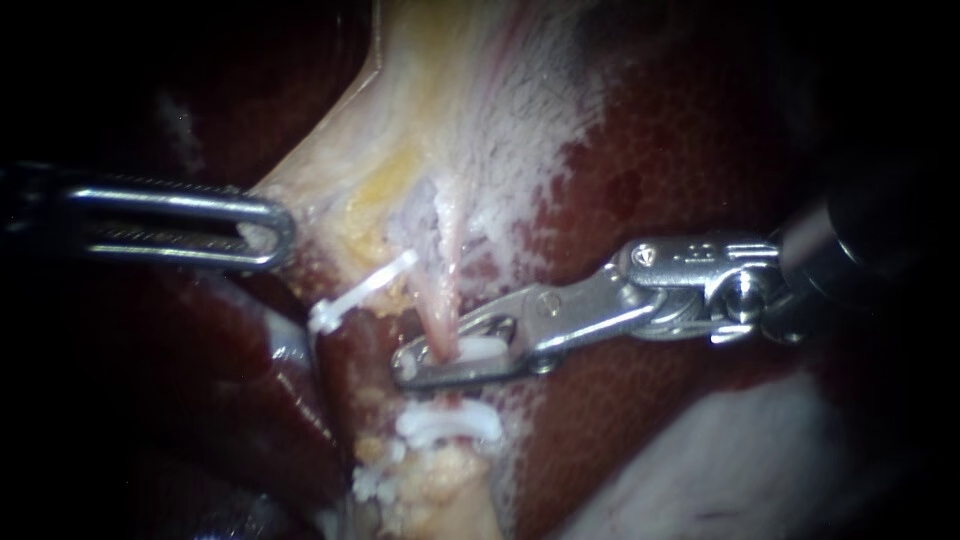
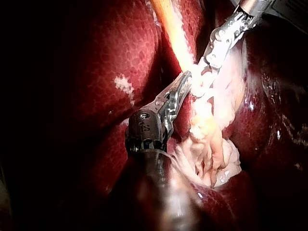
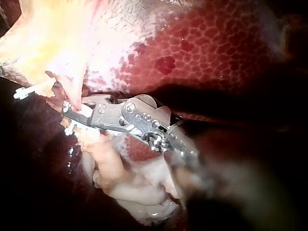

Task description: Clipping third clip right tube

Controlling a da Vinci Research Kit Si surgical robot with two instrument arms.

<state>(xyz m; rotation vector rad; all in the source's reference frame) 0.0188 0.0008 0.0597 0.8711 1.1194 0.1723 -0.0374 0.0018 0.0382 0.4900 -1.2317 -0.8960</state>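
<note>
**A:** Where is the right tube?

**B:** In the endoscope view the right tube (image 1: pixel 440 305) runs down as a thin pink strand, straight into the end effector of the right instrument (image 1: pixel 428 356). That end effector stands narrow, holding the third clip (image 1: pixel 480 350), which is white and sits across the tube.

**A:** And the other arm?

**B:** The left instrument (image 1: pixel 275 232) has its end effector closed on the edge of the pale tissue (image 1: pixel 330 170), drawing it off to the side.

**A:** What could go wrong from here?

**B:** I judge the spacing tight. Another white clip (image 1: pixel 450 425) lies just below, so a slip downward could land this one on it. If the tube isn't fully inside the clip, closing may pinch only part of it. The lower tip lies close to the liver (image 1: pixel 680 160) and could snag it. Should the left hold loosen, the tube would slacken and could slide out. A slanted clip (image 1: pixel 362 288) on the neighbouring tube is also near.
</note>
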